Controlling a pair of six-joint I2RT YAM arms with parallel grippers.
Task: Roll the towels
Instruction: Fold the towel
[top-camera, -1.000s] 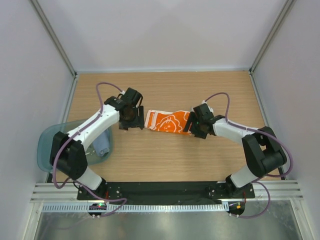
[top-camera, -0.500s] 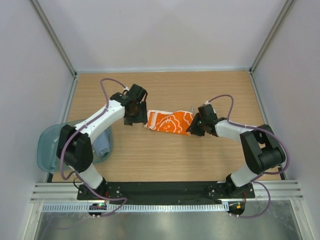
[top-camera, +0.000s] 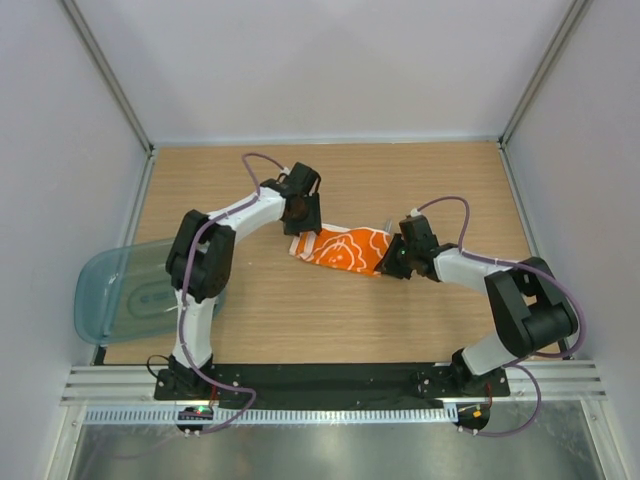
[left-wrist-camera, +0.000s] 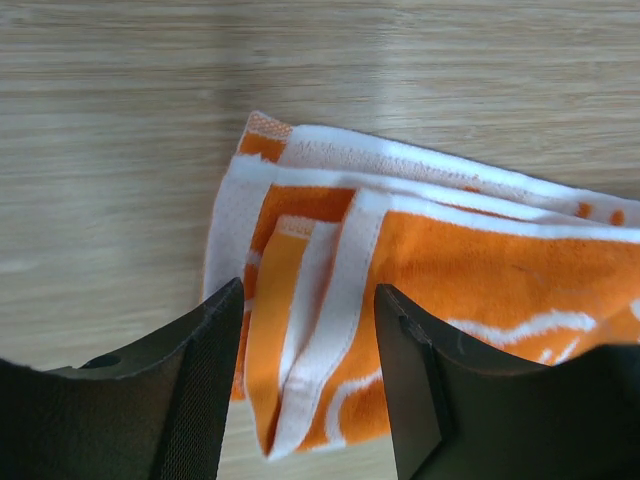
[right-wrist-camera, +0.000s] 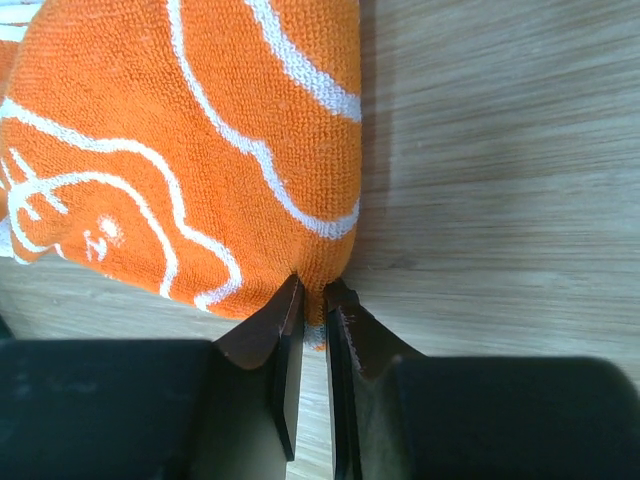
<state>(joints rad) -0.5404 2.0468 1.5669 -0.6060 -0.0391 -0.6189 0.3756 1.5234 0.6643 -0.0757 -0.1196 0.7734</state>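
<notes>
An orange and white towel (top-camera: 340, 248) with a swirly pattern lies folded into a strip in the middle of the wooden table. My left gripper (top-camera: 301, 224) hangs over its left end. In the left wrist view that gripper (left-wrist-camera: 308, 385) is open, its fingers (left-wrist-camera: 200, 385) straddling the folded white-bordered end of the towel (left-wrist-camera: 480, 270). My right gripper (top-camera: 391, 262) is at the strip's right end. In the right wrist view it (right-wrist-camera: 313, 300) is shut on the towel's near corner (right-wrist-camera: 200, 150), with a pinch of cloth between the pads.
A translucent blue-green tray (top-camera: 105, 290) sits at the table's left edge, partly behind my left arm. Pale walls and metal posts enclose the table on three sides. Bare wood (top-camera: 330, 320) lies between the towel and the arm bases.
My left arm swung right from beside the tray to the towel's left end, its jaws narrowing. My right gripper closed on the towel's right corner, and the towel shifted slightly right.
</notes>
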